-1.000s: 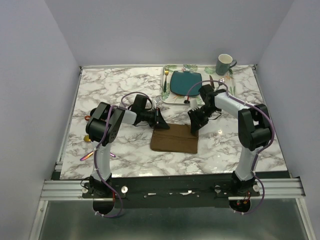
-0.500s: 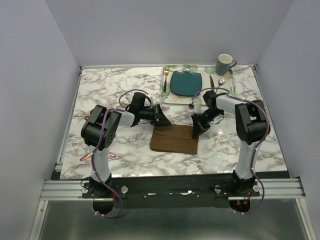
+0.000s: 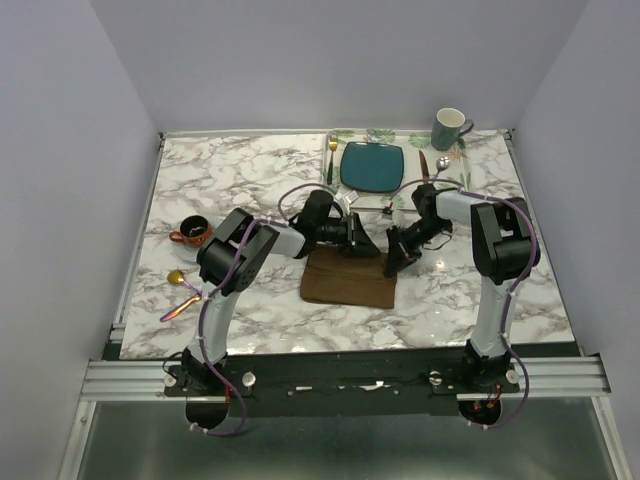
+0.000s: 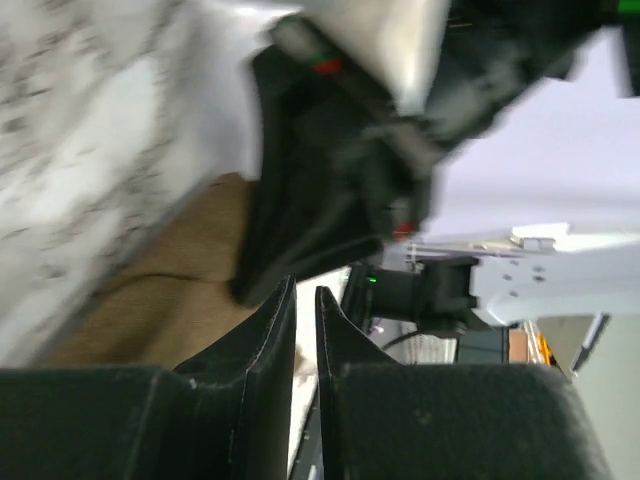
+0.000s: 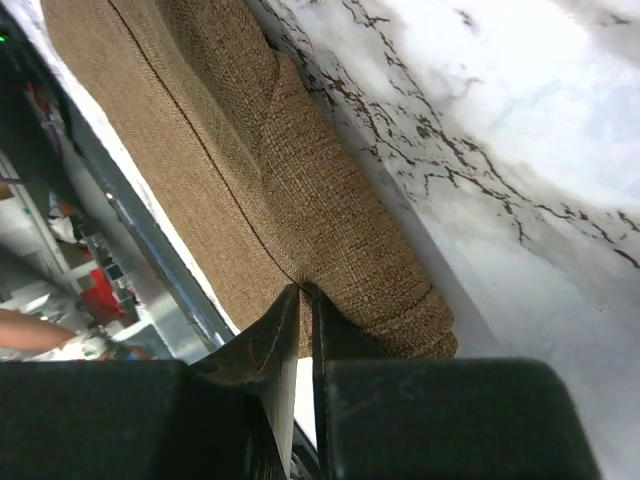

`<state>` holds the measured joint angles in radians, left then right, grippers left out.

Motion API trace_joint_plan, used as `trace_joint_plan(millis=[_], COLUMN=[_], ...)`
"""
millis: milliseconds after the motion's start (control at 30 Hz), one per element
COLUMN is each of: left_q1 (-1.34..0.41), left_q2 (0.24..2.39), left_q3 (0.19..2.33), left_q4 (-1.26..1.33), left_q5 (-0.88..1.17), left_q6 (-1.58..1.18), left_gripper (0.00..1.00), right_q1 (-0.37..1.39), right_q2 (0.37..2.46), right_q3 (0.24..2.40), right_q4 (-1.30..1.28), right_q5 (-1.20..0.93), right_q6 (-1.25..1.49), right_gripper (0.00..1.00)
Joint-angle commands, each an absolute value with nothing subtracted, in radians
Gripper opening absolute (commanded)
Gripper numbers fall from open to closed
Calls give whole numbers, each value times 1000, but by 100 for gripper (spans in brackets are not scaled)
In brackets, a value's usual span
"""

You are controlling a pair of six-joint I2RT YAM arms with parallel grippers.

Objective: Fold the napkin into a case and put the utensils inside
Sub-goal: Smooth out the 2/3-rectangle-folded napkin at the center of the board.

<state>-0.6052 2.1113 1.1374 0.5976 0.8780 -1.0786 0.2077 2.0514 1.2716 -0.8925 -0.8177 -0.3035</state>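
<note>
the napkin [image 3: 348,282] is lying folded into a brown rectangle on the marble table [image 3: 250,170], at 6 o'clock from the teal plate [image 3: 372,166].

Left arm is standing up off its base, elbow bent, forearm running low toward 3 o'clock. The left gripper [image 3: 364,245] is sitting at the napkin's 12 o'clock edge. In the wrist view its fingers [image 4: 265,340] are drawn close with a thin slit showing between them. Can't tell whether they are grasping anything. That view is blurred, and brown cloth is showing at its 8 o'clock.

Right arm is rising to a high elbow, forearm reaching toward 10 o'clock, wrist tipping down toward 7 o'clock. The right gripper [image 3: 396,264] is at the napkin's 1 o'clock corner. Its fingers [image 5: 345,340] are pinching together on the napkin's stitched hem, tips right on the weave.

The two grippers are near each other, tips pointing inward.

the utensils [image 3: 180,305] are lying at the table's 8 o'clock side, well apart from the napkin, with a small dark cup [image 3: 192,232] at 12 o'clock from them.

Plate is sitting on the leaf-print placemat [image 3: 333,201], gold fork [image 3: 331,155] at its 9 o'clock, dark knife [image 3: 423,165] at its 3 o'clock, grey mug [image 3: 449,128] at its 2 o'clock.
</note>
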Motion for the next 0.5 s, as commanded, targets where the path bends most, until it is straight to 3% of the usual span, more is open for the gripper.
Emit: trace_joint_plan(millis=[0,133,200,367,467], left_q1=[-585,-545,-534,-508,-459], left_q2=[2204,2247,2223,2005,1919], left_q3=[1132,1147,1147,1071,991], left_q4=[406,334,366,504,548], left_q5=[750,761,837,992,1020], left_q6=[-1010,-933,-919,-966,-1017], left_gripper=[21,26,34,53,55], right_q1=[195,195,196,196,196], right_q2=[2094,2103,2105,2103,2102], right_q3=[1258,1253,1252,1255,1253], right_q4=[-868,-870,-867,-873,-876], right_q5=[-828,-812,-792,-776,-772], right_q6=[-319,-314,-316,-305,-304], right_gripper=[18,18,18,18,18])
